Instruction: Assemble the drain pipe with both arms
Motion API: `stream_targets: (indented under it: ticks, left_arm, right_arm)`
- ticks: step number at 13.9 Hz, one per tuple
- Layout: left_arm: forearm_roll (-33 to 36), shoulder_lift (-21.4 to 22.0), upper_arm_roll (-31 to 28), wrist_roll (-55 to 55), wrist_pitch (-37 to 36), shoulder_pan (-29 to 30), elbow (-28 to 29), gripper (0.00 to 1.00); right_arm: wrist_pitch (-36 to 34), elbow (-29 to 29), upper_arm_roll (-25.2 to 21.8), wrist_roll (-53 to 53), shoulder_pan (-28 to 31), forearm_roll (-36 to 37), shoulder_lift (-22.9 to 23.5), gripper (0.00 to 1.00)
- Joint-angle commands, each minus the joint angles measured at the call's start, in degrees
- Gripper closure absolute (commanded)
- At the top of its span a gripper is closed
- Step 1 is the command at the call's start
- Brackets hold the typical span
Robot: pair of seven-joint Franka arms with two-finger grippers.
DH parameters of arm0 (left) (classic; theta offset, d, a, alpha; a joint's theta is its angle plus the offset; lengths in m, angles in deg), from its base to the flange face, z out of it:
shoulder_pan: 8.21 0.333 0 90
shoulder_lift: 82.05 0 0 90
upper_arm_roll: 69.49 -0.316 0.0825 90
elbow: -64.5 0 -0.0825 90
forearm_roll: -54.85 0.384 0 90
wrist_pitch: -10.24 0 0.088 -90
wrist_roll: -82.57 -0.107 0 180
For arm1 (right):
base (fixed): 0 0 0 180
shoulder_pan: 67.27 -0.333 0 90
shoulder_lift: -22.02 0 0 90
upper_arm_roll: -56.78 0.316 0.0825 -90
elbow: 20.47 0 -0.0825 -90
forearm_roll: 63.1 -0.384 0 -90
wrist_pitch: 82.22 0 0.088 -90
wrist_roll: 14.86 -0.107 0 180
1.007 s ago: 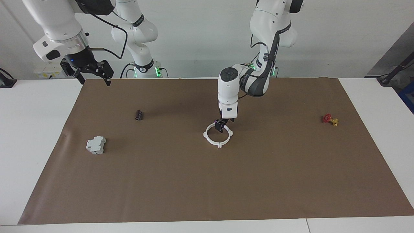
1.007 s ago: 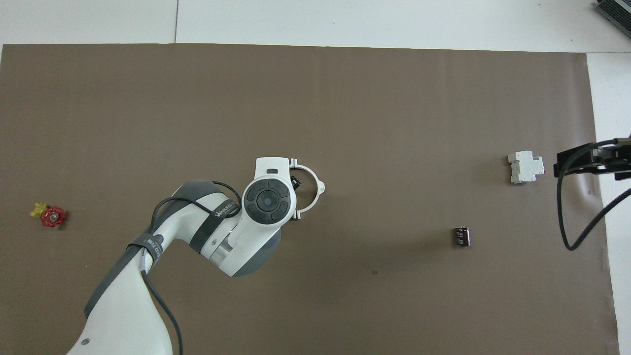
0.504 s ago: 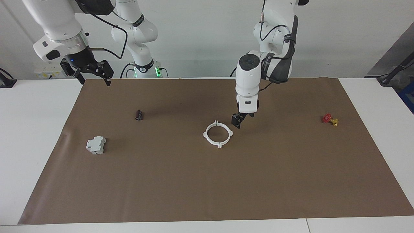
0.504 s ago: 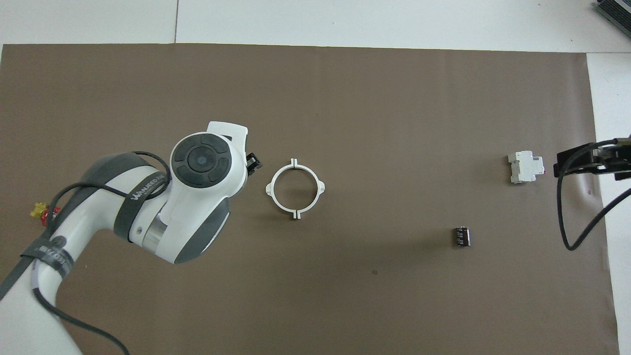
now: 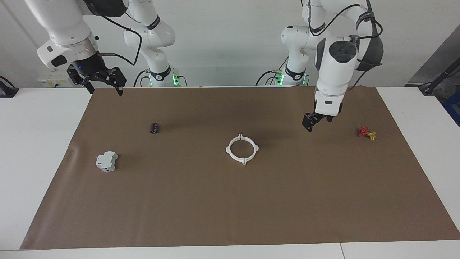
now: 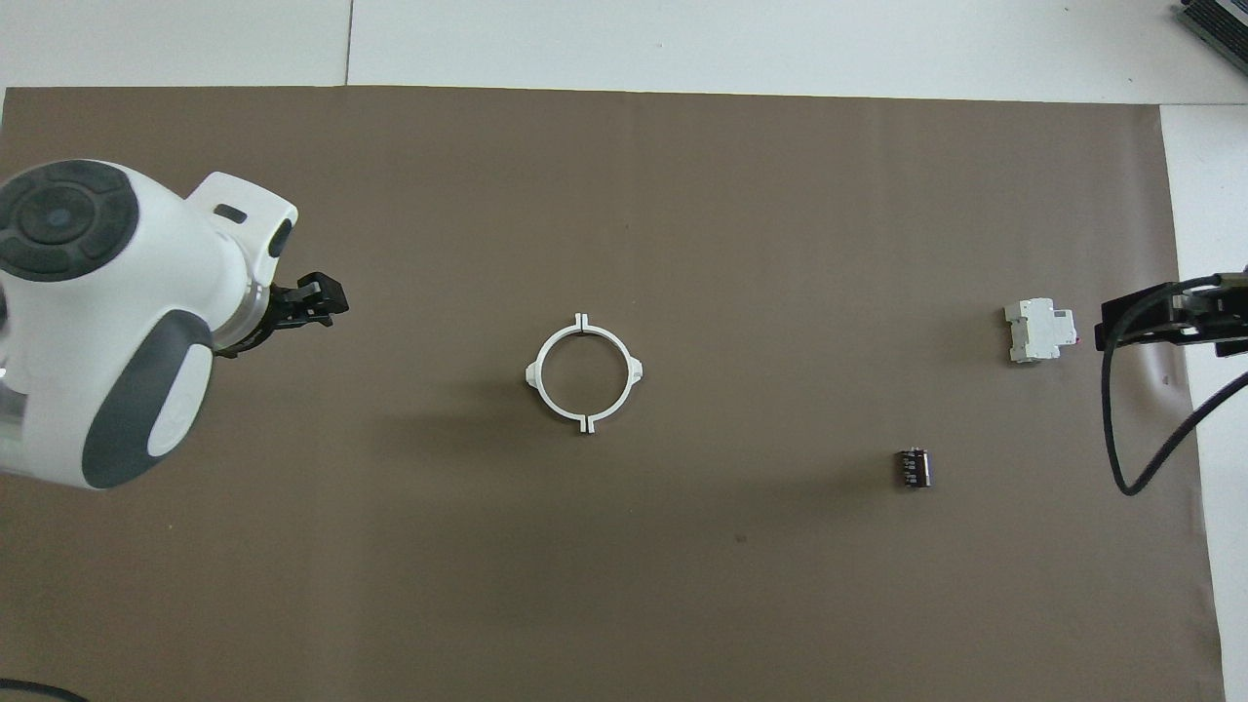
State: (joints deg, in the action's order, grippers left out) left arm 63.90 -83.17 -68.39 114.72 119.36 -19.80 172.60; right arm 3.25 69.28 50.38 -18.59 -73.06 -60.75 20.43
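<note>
We are standing at our own edge of the tabletop, both arms raised and carrying nothing.

Our right gripper [image 5: 103,83] is waiting in the air over the edge of the brown mat [image 5: 230,208] at our right arm's end, its two fingers spread apart and empty. Our left gripper [image 5: 312,122] is hanging over the mat toward our left arm's end, between the drain pipe and a small red-and-yellow valve piece [image 5: 367,132]; its fingers are parted too, and pinching nothing.

A little farther out from us, a small dark cylinder [image 5: 154,127] is lying on the mat toward our right arm's end.

Farther again, near the middle of the mat, the drain pipe [image 5: 242,149] is lying flat. Its two white half-arcs are meeting as one closed ring, with small tabs showing at the seams and on the outer sides. We are judging the joining as done, or very nearly.

A grey boxy block [image 5: 106,160] is sitting about as far out, close to the mat's edge at our right arm's end.

The step in hand looks like clearing away. To do it well, we are keeping both grippers high and wide of the ring, so that no finger or cable nudges the seams apart, and leaving the other pieces untouched.
</note>
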Motion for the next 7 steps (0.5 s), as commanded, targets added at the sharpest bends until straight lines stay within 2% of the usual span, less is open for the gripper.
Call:
stream_targets:
  ticks: [1,4,6,7]
  left_arm:
    - [0.36,3.04,0.74,-8.75,-2.68,5.24,0.18,0.00]
    - [-0.08,4.02,0.57,-17.53,-2.51,9.02,-0.08,0.00]
    - [-2.18,4.63,0.48,-25.79,-2.77,11.23,-0.35,0.00]
    - [-3.67,5.15,0.48,-26.61,-3.12,12.45,-0.26,0.00]
  right_arm:
    - [-0.92,-0.54,-0.02,1.18,0.42,-1.38,0.02,0.00]
    - [-0.84,-0.54,-0.02,1.18,0.42,-1.38,0.02,0.00]
    - [-0.92,-0.54,-0.02,1.18,0.42,-1.38,0.02,0.00]
    - [-0.92,-0.54,-0.02,1.18,0.42,-1.38,0.02,0.00]
